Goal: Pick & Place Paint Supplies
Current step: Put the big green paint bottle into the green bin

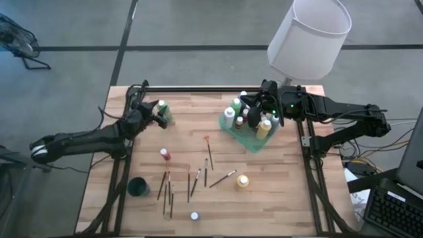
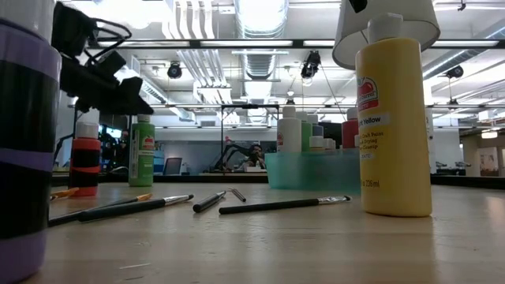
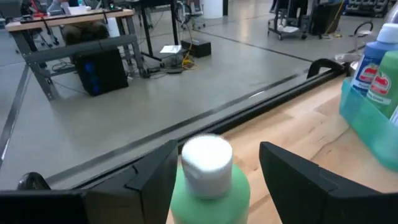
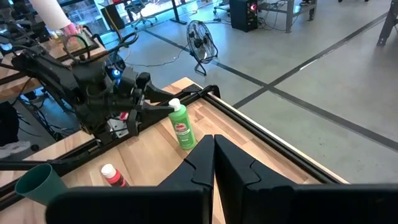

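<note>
Green bottle (image 3: pixel 208 180) upright between parted left end effector (image 3: pixel 214 177) fingers (image 3: pixel 152 180)

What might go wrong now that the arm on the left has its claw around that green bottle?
The left gripper stands open around the cap of the green bottle, which stands upright close to the table's back edge. A sideways nudge from a finger could tip it over or off that edge. The green tray is already crowded with bottles, and the shut right gripper hovers over it, so bringing another bottle there risks the arms bumping each other.
</note>
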Robot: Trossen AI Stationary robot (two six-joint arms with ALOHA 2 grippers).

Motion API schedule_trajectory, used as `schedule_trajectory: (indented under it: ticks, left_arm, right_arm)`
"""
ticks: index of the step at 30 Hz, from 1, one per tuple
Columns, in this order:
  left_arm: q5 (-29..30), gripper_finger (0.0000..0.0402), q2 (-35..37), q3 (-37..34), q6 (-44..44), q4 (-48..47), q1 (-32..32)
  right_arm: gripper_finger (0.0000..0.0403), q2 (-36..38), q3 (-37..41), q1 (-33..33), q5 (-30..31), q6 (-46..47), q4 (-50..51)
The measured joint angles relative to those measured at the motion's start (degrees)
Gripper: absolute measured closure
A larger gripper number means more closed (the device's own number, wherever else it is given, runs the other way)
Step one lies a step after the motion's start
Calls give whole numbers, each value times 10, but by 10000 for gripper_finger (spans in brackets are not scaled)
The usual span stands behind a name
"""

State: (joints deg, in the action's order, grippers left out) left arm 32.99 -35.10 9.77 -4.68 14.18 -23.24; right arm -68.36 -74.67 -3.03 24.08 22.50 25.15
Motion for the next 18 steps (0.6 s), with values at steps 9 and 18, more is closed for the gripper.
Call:
schedule_trajectory:
  ticks: [9, 18]
  left_arm:
    - [10, 170, -5, -48, 0, 90, 0]
    - [20, 170, -34, -54, 4, 127, -8]
  right_arm:
    - [394, 0, 0, 0, 1, 0, -1]
    - [394, 0, 0, -1, 4, 0, -1]
